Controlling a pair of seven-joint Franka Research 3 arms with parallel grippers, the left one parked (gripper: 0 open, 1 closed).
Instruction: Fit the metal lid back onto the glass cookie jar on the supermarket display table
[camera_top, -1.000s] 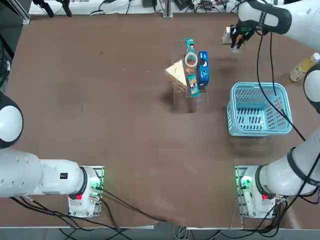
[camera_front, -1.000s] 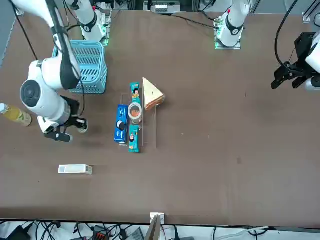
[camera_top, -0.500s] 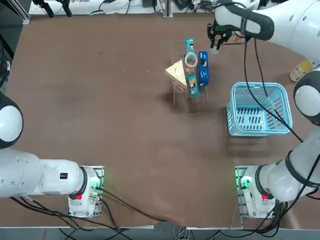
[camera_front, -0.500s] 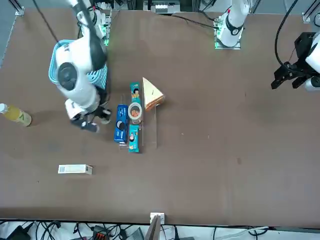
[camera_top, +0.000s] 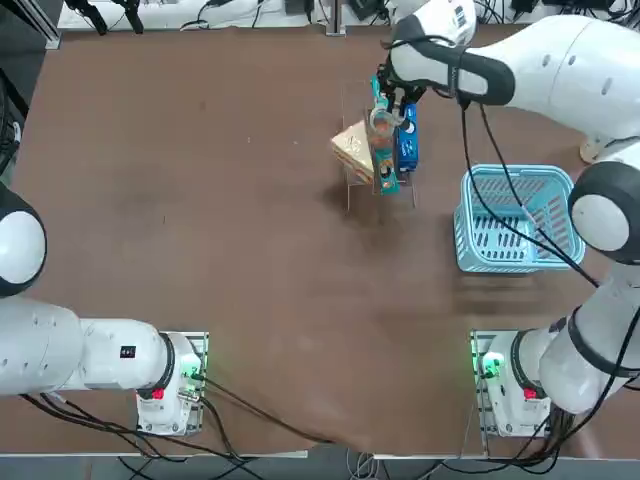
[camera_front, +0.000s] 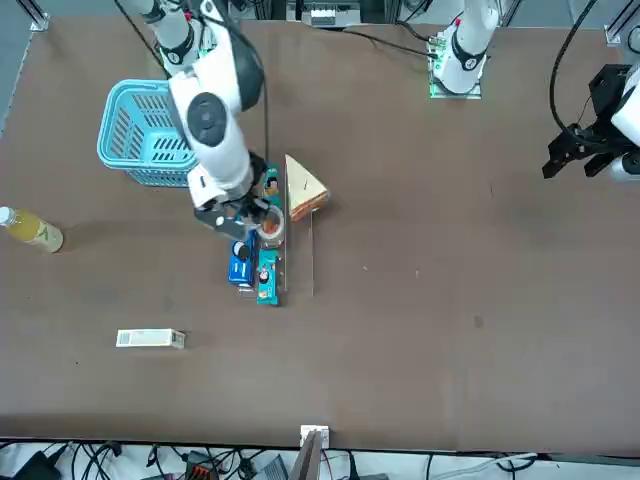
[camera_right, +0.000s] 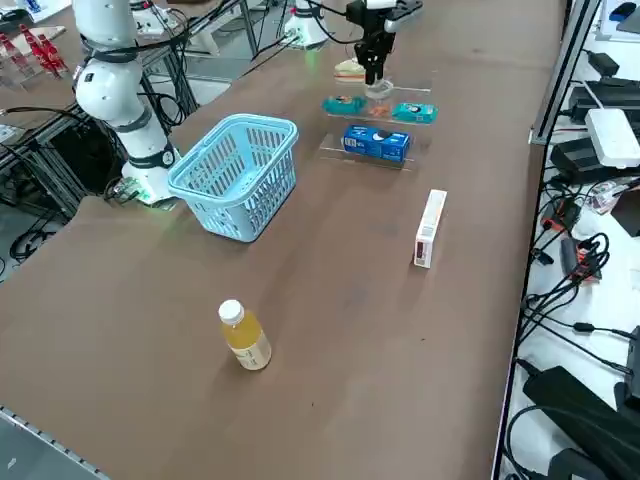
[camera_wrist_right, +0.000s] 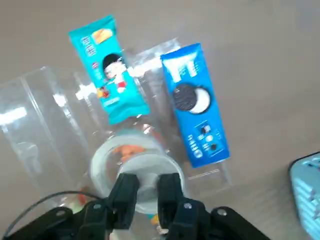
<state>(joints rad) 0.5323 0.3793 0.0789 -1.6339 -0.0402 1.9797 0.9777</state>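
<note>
The lid (camera_wrist_right: 151, 165) is pinched between my two fingertips, my right gripper (camera_wrist_right: 148, 183) hanging over the jar (camera_wrist_right: 101, 161) in the clear rack (camera_wrist_right: 37, 122). Picking up looks done; the disc overlaps the mouth off-centre, and whether they touch I can't tell. Centring, seating and letting go remain.

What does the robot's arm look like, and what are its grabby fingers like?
The right arm is white and rounded, with dark grey bands at its joints and black cables running along it. Its base has a green light and a red part. The right gripper is black, with two chunky, straight fingers and small silvery screws below them.
</note>
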